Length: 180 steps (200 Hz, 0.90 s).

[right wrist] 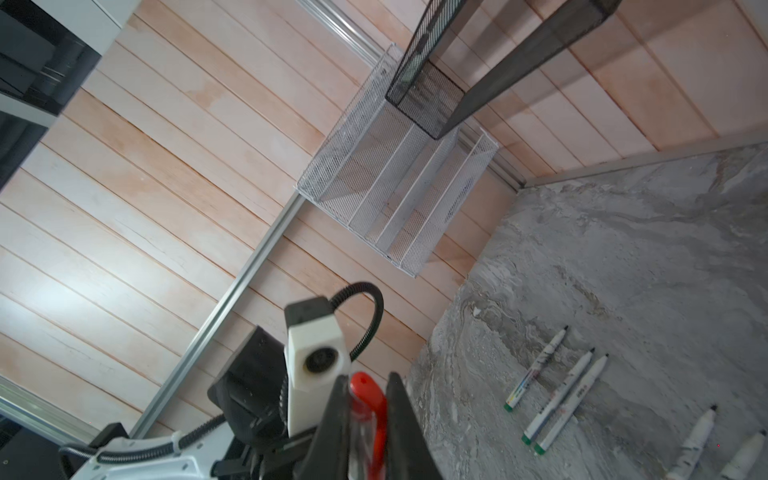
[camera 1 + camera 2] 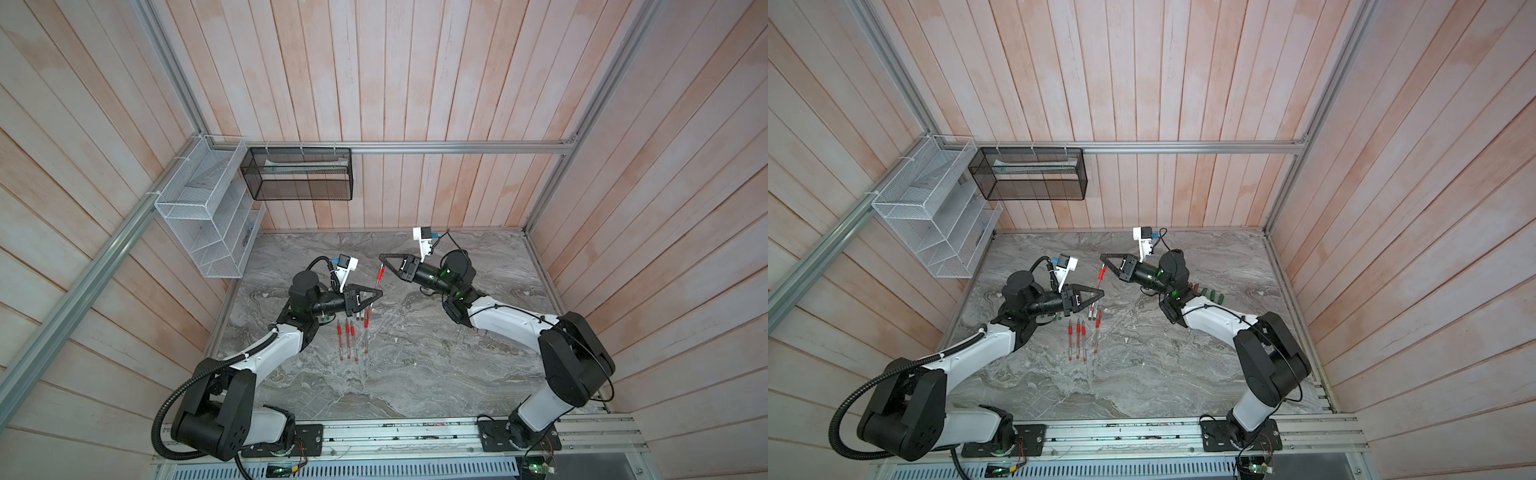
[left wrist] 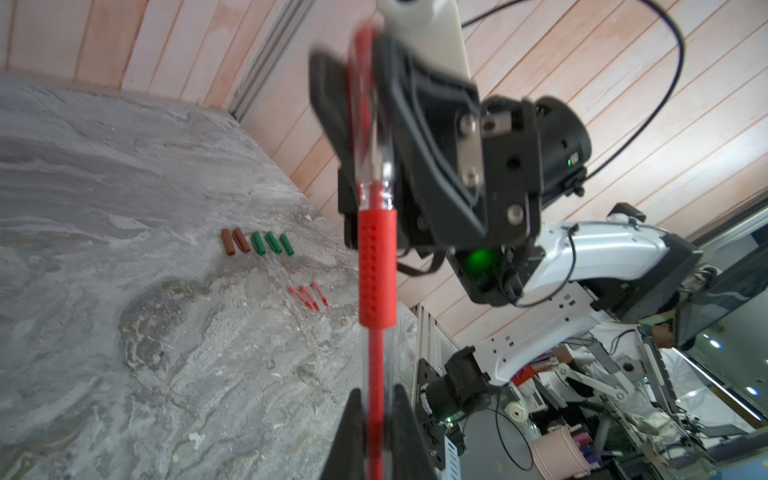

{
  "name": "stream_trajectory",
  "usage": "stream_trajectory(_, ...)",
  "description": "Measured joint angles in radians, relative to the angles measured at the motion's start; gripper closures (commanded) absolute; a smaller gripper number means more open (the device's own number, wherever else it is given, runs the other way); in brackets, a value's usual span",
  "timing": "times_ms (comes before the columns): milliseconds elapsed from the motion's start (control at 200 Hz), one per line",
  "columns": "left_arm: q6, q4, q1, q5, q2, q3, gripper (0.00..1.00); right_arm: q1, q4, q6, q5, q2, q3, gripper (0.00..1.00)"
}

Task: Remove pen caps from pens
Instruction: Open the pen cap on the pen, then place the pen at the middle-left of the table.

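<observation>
While raised above the marble table (image 2: 415,374), clamps one red pen (image 3: 376,266) at both ends: clear barrel squeezed tight in the left gripper (image 2: 379,293), red cap (image 1: 365,390) squeezed tight in the right gripper (image 2: 380,257). Leaves other red pens (image 2: 348,332) lying side by side on the table just below the left gripper, with uncapped white markers (image 1: 559,395) close by. Shows brown and green caps (image 3: 258,244) in a row, slim red caps (image 3: 309,298) near them, well apart from the pens.

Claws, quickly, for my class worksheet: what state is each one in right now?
Left claw: closed, holding the red pen by its barrel.
Right claw: closed on that pen's cap.
</observation>
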Motion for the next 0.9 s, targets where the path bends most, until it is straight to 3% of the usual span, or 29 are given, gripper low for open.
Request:
stream_trajectory(165, 0.006, -0.021, -0.058, 0.049, -0.029, -0.098, 1.0, -0.142, 0.106, 0.072, 0.048, 0.013, 0.105, 1.0)
stream_trajectory(410, 0.022, -0.099, -0.024, 0.03, -0.079, -0.103, 1.0, -0.148, 0.155, 0.108, 0.071, -0.019, -0.037, 1.0)
stream_trajectory(595, 0.045, -0.246, 0.098, -0.103, -0.169, -0.107, 1.0, -0.158, -0.013, 0.017, 0.1, -0.164, -0.208, 1.0)
stream_trajectory(900, 0.114, -0.598, 0.185, -0.357, -0.379, -0.167, 1.0, -0.17, -0.374, -0.191, 0.219, -0.37, -0.241, 1.0)
